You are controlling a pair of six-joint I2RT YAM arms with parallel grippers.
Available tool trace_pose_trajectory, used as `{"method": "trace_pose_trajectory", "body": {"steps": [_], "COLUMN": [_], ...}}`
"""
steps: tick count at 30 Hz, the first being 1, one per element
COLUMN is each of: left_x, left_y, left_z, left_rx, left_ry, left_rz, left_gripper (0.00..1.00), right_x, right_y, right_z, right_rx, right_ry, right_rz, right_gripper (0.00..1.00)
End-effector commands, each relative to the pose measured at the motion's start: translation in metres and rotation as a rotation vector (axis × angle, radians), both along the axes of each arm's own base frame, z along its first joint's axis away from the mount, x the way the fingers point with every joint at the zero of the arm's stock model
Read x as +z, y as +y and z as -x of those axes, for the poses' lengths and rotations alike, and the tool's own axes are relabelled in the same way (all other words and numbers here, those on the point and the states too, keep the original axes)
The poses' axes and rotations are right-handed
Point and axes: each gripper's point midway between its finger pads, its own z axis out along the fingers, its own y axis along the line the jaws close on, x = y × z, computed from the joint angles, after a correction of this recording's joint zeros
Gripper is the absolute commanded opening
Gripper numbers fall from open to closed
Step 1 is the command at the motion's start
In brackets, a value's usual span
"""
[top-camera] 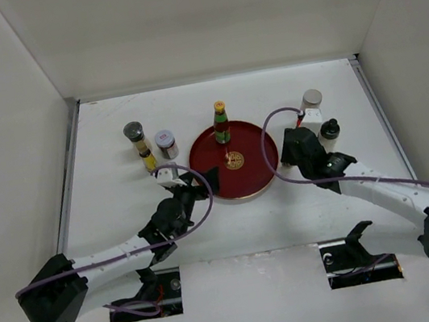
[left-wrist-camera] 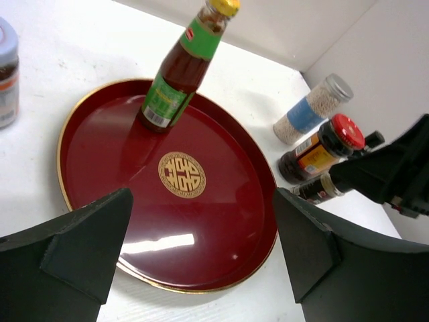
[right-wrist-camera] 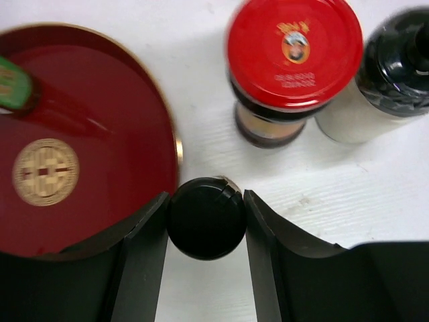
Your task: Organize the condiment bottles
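Your right gripper (right-wrist-camera: 206, 201) is clamped on the lid of 1 black-capped bottle (right-wrist-camera: 206, 220), just beside the red tray (right-wrist-camera: 100, 127). I judge the bottle light, rigid and slippery, so take it lower, around the body. Your left gripper (left-wrist-camera: 201, 201) hangs open and empty over the tray.

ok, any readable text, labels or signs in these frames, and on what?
No words are legible.
On the tray: a round gold emblem, a sign without readable letters.
On the red-capped jar: gold print on the cap, blurred.
On the green-label bottle: barcode and label print, too small.
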Motion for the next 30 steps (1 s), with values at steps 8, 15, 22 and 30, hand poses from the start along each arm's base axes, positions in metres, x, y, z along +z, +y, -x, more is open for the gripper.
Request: {"method": "trace_pose_trajectory", "body": {"steps": [8, 15, 22, 30], "left_x": [0.008, 0.0, -0.013, -0.014], "left_y": [0.015, 0.022, 0.031, 0.029], "left_z": [-0.012, -0.02, -0.029, -0.029], "left_rx": [0.047, 0.072, 0.093, 0.081], "left_ry": [-0.029, -0.018, 0.005, 0.007], "left_rz": [0.043, 0.024, -0.006, -0.017], "left_gripper": [0.85, 0.85, 0.85, 0.85], "right_x": [0.107, 0.098, 0.065, 0.035], "right_y": [0.074, 0.12, 0.124, 0.127], "right_z": [-0.041, -0.106, -0.152, -0.172], "right_rx": [0.089, 0.157, 0.154, 0.172], "right_ry": [-0.232, -0.22, -0.185, -0.138], "right_rz": [-0.128, -0.063, -0.057, -0.061], "right_gripper": [0.39, 0.39, 0.38, 0.4]}}
